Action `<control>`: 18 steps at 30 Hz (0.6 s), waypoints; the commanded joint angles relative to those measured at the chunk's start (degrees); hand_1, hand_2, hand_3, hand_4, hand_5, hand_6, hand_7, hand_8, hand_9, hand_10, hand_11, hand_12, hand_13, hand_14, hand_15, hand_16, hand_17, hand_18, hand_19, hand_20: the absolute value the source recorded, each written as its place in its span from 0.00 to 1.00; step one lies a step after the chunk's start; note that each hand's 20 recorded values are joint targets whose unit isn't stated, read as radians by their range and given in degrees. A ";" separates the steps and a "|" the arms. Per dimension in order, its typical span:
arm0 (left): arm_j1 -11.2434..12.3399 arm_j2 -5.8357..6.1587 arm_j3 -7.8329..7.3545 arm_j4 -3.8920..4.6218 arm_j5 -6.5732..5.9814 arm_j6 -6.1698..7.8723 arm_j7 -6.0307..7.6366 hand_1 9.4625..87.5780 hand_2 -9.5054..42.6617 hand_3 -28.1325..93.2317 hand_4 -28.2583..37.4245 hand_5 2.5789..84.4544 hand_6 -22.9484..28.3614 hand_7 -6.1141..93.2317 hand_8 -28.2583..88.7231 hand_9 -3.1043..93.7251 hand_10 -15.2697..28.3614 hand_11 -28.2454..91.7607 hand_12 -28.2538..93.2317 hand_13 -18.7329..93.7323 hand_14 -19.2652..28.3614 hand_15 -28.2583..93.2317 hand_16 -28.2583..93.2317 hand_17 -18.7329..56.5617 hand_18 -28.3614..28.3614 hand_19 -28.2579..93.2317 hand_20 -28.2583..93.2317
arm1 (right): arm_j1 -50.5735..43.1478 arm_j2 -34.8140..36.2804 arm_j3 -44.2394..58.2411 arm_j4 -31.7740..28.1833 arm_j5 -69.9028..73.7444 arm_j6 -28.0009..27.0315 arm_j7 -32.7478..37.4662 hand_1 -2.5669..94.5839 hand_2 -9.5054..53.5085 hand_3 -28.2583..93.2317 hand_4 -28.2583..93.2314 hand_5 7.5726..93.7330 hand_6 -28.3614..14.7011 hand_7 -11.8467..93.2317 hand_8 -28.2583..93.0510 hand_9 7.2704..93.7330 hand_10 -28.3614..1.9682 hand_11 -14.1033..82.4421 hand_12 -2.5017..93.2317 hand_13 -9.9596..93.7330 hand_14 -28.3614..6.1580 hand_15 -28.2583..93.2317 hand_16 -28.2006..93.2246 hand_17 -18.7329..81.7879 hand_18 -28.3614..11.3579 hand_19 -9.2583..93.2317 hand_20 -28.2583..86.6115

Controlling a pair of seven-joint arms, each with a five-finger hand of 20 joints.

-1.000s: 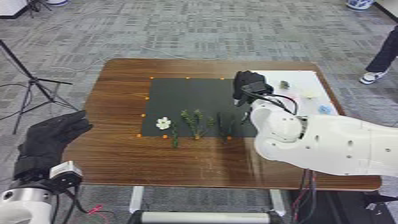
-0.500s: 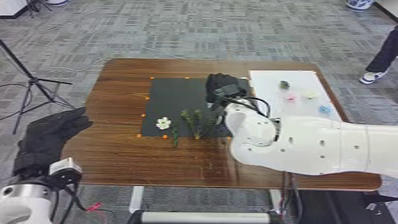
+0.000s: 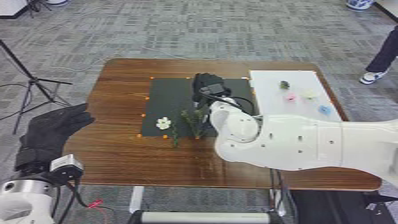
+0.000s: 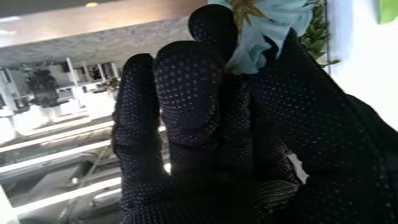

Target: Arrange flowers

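Slip risk: pinched at the petals

Could drop or twist the pale blue flower point(image 4: 280, 22), likely from gripping soft petals; could also snag the green sprigs point(image 3: 193, 120) on lowering. Right hand point(image 3: 209, 82) about a quarter open, flower pinched at thumb and fingertips, over the black mat point(image 3: 167, 100), nearer the table's point(image 3: 111, 160) far edge.

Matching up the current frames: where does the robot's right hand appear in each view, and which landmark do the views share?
Head view: the right hand is over the far part of the black mat, right of its middle.
Right wrist view: the right hand is large and close, fingers up, pinching a pale blue flower.
Shared landmark: most likely the white board, the bright surface beyond the thumb.
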 commanded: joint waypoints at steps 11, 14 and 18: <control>-4.74 -1.28 2.25 1.62 1.57 -2.59 -2.28 0.18 0.17 0.96 0.08 0.67 0.70 0.22 0.15 0.52 0.82 0.55 0.34 0.46 0.90 0.69 0.16 0.18 0.81 0.58 0.34 | -6.21 -8.02 3.25 4.88 2.06 3.94 -2.53 0.62 0.00 0.86 0.00 0.77 0.69 0.51 0.16 0.91 0.76 0.34 0.43 0.85 0.74 0.72 0.47 0.52 0.22 1.00 0.24; -5.96 -1.49 2.94 1.82 2.09 -2.82 -3.34 0.18 0.17 0.96 0.08 0.67 0.70 0.22 0.15 0.52 0.82 0.55 0.34 0.46 0.90 0.69 0.16 0.18 0.81 0.58 0.34 | -6.01 -8.47 2.86 5.56 2.11 5.01 -1.88 0.62 0.00 0.86 0.00 0.77 0.69 0.51 0.16 0.91 0.76 0.34 0.43 0.85 0.74 0.72 0.47 0.52 0.22 1.00 0.24; -6.91 -1.15 3.44 1.95 2.26 -2.83 -3.72 0.18 0.17 0.96 0.08 0.66 0.70 0.22 0.15 0.52 0.82 0.55 0.34 0.46 0.90 0.69 0.16 0.18 0.81 0.58 0.34 | -5.33 -9.11 2.18 6.15 2.70 6.37 -1.97 0.62 0.00 0.86 0.00 0.77 0.69 0.51 0.16 0.92 0.76 0.34 0.43 0.85 0.74 0.72 0.47 0.52 0.22 1.00 0.24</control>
